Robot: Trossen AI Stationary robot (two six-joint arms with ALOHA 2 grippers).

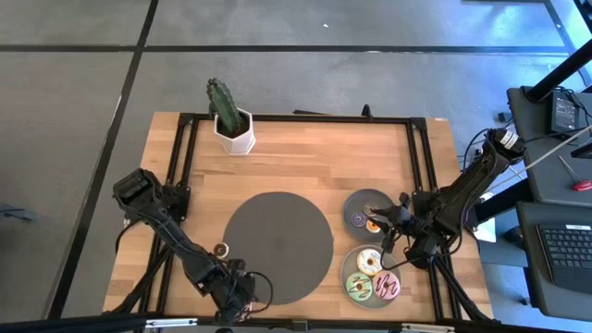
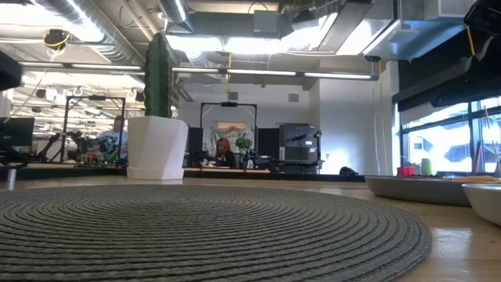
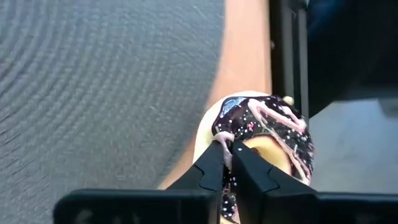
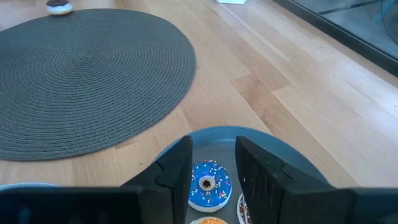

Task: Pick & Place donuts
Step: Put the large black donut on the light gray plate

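My left gripper [image 3: 225, 163] is clamped on the chocolate-sprinkled donut [image 3: 267, 134] at the table's near edge, beside the dark mat [image 1: 277, 246]. My right gripper [image 4: 211, 163] (fingers spread) hovers over the blue mini donut [image 4: 209, 184] on the grey plate [image 4: 273, 149].

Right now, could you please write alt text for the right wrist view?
The right hand, fingers apart, hovers over a grey plate holding a blue sprinkled mini donut. Beyond lie the dark woven mat and a small chocolate donut on the wooden table.
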